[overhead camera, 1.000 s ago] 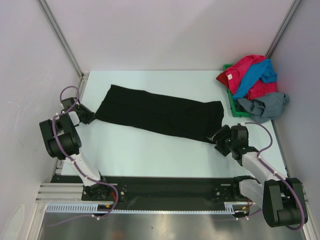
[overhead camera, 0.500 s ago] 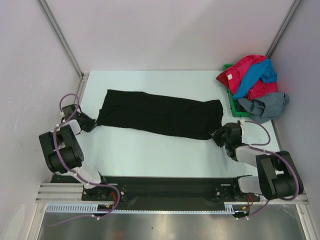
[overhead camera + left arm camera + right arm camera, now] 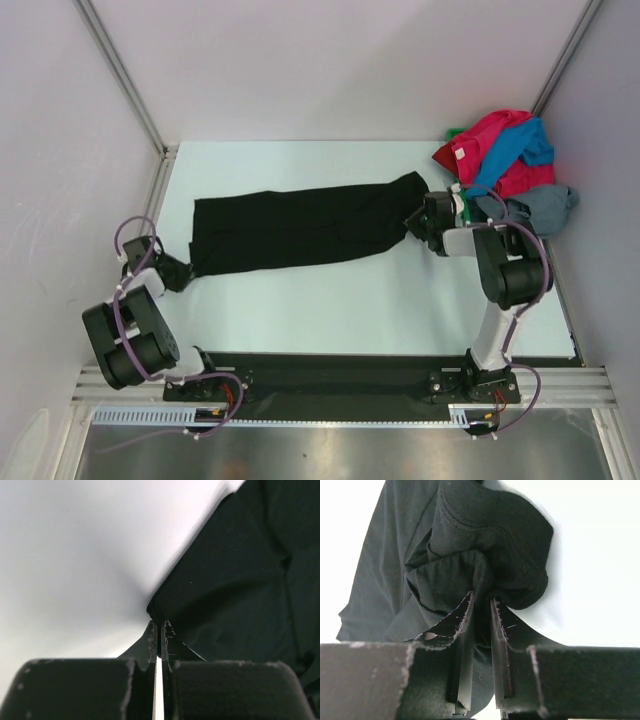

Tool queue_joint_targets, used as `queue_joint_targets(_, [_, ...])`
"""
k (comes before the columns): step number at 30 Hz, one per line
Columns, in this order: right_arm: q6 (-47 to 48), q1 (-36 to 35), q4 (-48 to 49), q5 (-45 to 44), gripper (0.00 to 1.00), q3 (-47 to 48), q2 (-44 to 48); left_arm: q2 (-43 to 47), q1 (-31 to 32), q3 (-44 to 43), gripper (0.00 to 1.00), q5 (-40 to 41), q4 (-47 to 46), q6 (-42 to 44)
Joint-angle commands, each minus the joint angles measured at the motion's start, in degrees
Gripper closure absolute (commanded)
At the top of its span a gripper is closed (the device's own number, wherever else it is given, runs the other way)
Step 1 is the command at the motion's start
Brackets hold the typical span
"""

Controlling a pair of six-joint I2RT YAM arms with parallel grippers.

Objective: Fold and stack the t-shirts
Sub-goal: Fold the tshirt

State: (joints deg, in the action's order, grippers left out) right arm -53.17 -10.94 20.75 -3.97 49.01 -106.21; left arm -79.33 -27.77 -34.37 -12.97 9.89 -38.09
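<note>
A black t-shirt (image 3: 300,228) lies stretched as a long band across the white table (image 3: 330,300), folded lengthwise. My left gripper (image 3: 180,270) is shut on its near-left corner; in the left wrist view the jaws pinch the cloth corner (image 3: 159,614). My right gripper (image 3: 418,222) is shut on the bunched right end of the same shirt (image 3: 485,580), cloth pressed between its fingers (image 3: 464,630). A heap of other t-shirts, red-pink (image 3: 490,140), bright blue (image 3: 515,150) and grey (image 3: 540,205), sits at the far right.
The heap rests on a green tray (image 3: 462,205) in the far right corner. Pale walls and metal frame posts (image 3: 125,80) close the table on the left, back and right. A black base rail (image 3: 330,375) runs along the near edge.
Both grippers closed on the black t-shirt's ends. The right end moved toward the back and slightly left, the left corner came nearer, and the shirt now lies stretched and turned.
</note>
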Motion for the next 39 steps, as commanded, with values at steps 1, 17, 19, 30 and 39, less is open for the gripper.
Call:
queue_joint_targets(1, [5.26, -0.13, -6.33, -1.13, 0.79, 8.00, -5.39, 4.26, 2.01, 4.39, 1.00, -2.23, -0.31, -2.60])
queue_joint_targets(17, [11.86, 2.41, -20.49, 2.47, 0.78, 43.35, -26.06, 30.63, 38.39, 17.57, 1.00, 7.96, 8.04, -13.06])
queue_joint_targets(19, [11.42, 2.50, -20.49, 2.91, 0.78, 45.11, -27.37, 33.44, 44.95, 20.04, 1.00, 8.75, 8.21, -16.82])
queue_joint_targets(30, [12.91, 3.99, -23.48, 2.03, 0.78, 54.78, -32.74, 21.70, 81.18, 11.72, 1.00, 18.07, 8.13, -25.47])
queue_joint_targets(39, [16.43, 6.28, -21.37, 5.81, 0.78, 61.72, -37.48, -5.20, 96.67, -8.77, 1.00, 10.09, 1.72, -13.62])
